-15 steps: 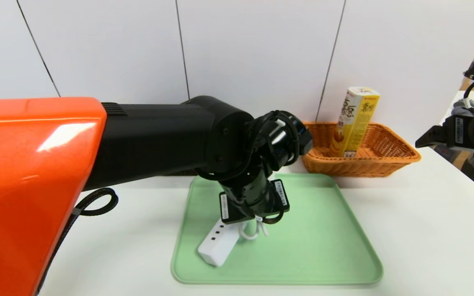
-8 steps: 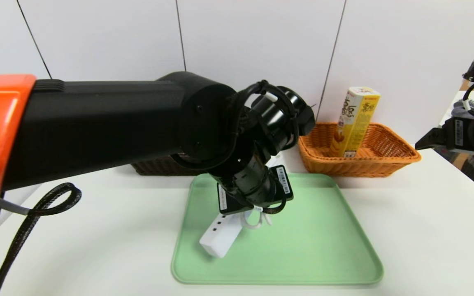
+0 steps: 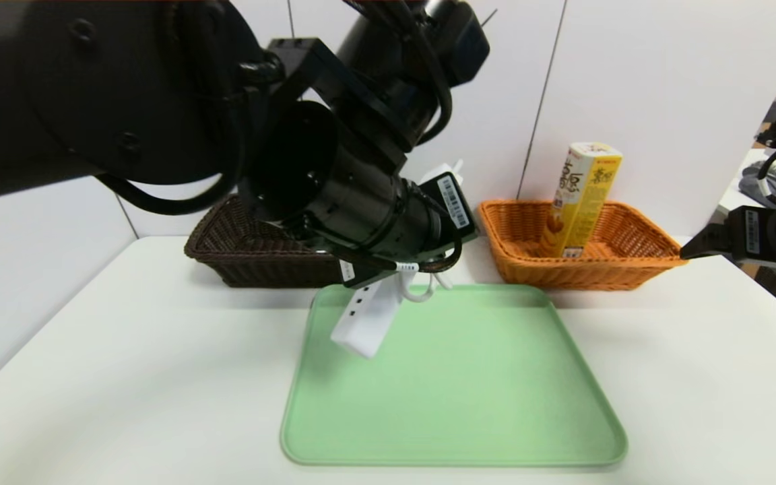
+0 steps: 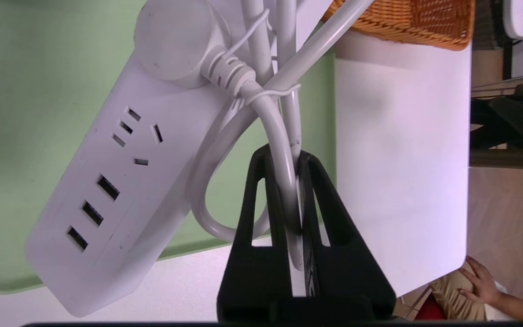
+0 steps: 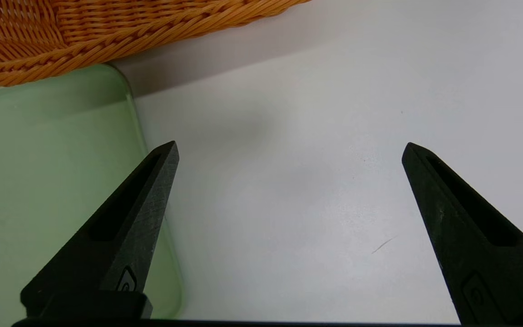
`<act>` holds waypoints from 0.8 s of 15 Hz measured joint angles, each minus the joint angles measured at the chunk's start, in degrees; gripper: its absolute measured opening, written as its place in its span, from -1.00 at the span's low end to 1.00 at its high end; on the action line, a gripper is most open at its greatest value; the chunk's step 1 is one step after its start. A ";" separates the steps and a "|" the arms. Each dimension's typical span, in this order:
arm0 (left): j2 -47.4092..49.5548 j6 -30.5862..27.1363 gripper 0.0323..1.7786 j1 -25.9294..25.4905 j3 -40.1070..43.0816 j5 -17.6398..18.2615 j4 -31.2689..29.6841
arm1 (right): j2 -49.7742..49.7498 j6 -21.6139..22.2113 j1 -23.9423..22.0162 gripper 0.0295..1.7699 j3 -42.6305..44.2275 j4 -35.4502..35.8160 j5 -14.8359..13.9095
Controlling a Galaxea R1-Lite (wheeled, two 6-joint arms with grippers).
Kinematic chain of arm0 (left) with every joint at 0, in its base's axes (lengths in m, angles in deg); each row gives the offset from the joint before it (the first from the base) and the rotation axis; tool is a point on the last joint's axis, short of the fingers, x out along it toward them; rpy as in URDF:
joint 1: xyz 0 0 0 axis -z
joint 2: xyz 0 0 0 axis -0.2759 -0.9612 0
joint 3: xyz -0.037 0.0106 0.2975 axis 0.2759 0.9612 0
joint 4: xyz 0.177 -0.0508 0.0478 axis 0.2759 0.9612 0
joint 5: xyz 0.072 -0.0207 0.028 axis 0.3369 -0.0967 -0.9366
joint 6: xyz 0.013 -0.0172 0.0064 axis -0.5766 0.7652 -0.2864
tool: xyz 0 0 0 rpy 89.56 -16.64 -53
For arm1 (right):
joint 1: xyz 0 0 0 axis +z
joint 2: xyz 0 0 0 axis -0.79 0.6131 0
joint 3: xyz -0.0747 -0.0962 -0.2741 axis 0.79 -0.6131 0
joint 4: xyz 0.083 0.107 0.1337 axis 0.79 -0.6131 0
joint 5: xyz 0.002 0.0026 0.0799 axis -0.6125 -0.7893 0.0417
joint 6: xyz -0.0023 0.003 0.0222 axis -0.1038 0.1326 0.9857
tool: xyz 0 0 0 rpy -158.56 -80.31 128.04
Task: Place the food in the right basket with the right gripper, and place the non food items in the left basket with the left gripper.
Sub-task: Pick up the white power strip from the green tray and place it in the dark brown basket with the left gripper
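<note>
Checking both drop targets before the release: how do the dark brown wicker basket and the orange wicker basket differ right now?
The dark brown wicker basket is near-black; the orange wicker basket is bright. The orange one holds an upright yellow carton; nothing shows in the brown one, though the left gripper, clamped on the white power strip's cable, hides part of it. Both are woven and sit behind the green tray.

bright even light, soft shadows on the table (image 3: 698,377), slight blur.

White plastic power strip (image 3: 365,320), pale green flat tray (image 3: 496,417), dark brown woven basket (image 3: 240,249), orange woven basket (image 3: 637,252), yellow printed carton (image 3: 580,199).
</note>
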 joint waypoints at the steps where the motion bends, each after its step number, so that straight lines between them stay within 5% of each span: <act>1: 1.16 -0.01 -0.87 -0.05 0.00 0.00 -0.55 | -0.10 0.00 0.05 0.92 -0.13 0.02 -0.07; 7: 7.63 -2.05 -0.87 -3.06 0.04 -0.02 -1.02 | -1.23 -0.02 0.24 0.92 -1.38 -0.13 -0.49; 12: 10.20 -18.01 -0.87 -13.95 0.26 -0.02 -1.60 | -2.50 -0.02 0.49 0.92 -1.85 -0.18 -0.62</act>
